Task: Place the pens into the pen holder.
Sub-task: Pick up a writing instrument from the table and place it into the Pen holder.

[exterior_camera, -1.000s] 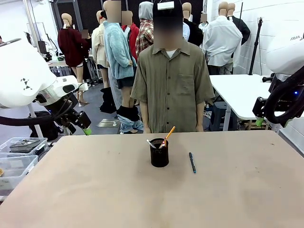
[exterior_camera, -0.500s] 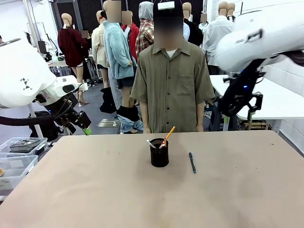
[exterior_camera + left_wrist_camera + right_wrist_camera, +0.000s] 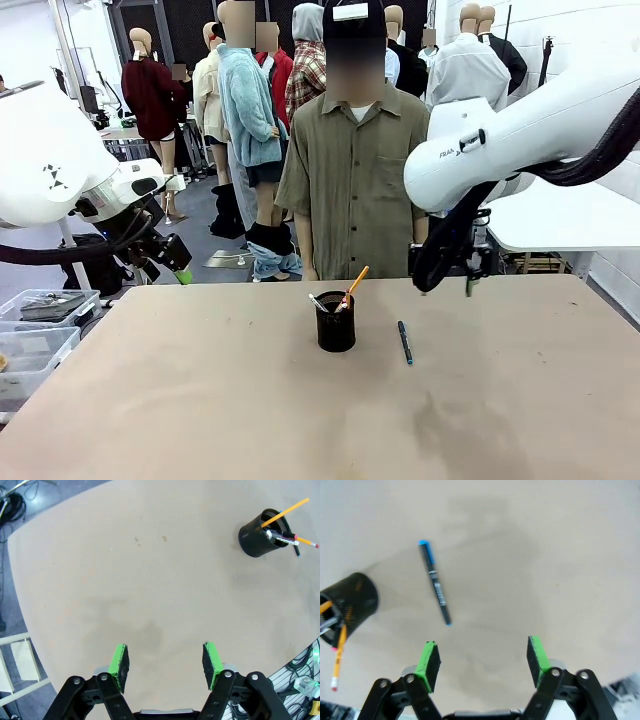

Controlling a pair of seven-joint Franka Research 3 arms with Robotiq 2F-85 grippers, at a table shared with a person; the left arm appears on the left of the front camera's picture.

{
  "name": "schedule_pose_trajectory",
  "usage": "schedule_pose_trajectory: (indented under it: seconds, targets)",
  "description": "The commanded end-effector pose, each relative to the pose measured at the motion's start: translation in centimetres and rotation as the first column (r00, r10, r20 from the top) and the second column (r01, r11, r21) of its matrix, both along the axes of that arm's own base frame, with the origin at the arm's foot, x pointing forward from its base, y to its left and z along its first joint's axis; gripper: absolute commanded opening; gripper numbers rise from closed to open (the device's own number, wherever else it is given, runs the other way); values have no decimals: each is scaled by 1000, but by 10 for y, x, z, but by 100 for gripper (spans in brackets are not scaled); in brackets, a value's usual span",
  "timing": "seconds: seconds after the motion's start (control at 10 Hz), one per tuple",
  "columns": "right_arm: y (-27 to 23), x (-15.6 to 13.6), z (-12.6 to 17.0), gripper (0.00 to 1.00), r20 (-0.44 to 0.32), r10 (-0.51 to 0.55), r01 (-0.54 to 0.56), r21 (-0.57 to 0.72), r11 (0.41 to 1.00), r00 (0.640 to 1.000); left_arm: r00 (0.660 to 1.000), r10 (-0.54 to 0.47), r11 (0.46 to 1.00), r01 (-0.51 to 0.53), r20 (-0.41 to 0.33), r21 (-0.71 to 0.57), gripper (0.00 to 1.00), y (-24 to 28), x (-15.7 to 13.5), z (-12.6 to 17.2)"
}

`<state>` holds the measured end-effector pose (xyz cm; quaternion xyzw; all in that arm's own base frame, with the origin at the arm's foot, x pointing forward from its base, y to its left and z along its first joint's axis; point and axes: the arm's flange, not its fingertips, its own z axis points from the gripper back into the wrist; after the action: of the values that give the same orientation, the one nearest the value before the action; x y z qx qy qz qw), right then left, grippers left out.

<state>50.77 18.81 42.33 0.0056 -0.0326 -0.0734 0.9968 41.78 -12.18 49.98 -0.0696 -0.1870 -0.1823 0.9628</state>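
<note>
A dark blue-ended pen [image 3: 405, 342] is laid on the tan bench [image 3: 200, 400] beside the black mesh cup [image 3: 335, 330], in which two yellow pencils [image 3: 353, 286], a silver-white pen [image 3: 318, 302] and a black pen are stood, while left tool [image 3: 165, 655] and right tool [image 3: 483, 652] are seen released, empty.

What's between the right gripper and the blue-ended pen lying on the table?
Nothing in the way: in the right wrist view, bare table lies between the open right gripper and the pen.

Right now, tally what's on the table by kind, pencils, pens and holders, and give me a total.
Pencils: 2, the yellow-orange pencils, standing in the holder.
Pens: 3, a silver-white pen and a black pen with a red end in the holder and a dark pen with a blue end lying beside it.
Holders: 1, the black mesh pen holder.
Total: 6
</note>
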Motion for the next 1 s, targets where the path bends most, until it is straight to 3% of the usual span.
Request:
schedule_pose_trajectory:
  seconds: [0.0,0.5,0.9]
  targets:
    - [1,-9,-23,86,-18,83,-82,61,995,996,1000,8,1000,-8,8,13,77,-1,0,2]
    - [22,15,-63,86,-81,300,-294,77,953,951,1000,8,1000,-8,8,13,77,-1,0,2]
    - [37,40,-78,86,-96,342,-335,81,939,935,1000,8,1000,-8,8,13,77,-1,0,2]
